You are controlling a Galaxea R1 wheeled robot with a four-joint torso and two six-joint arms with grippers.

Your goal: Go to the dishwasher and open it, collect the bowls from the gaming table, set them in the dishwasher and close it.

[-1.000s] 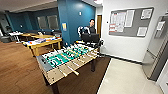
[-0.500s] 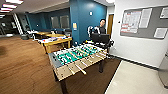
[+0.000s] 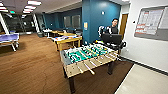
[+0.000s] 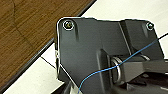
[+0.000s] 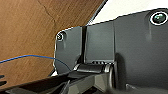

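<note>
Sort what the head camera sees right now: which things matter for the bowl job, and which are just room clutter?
For the job:
- table-football table, straight ahead on the wood floor; no bowls can be made out on it from here

Just about:
- yellow-edged table behind it, with coloured items on top
- table-tennis table, far left
- person with a control rig
- notice board on the white wall

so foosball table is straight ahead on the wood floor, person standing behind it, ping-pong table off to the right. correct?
Not quite: the ping-pong table is off to the left, by the head view. The rest holds: the foosball table stands ahead on the wood floor, with the person behind it.
</note>
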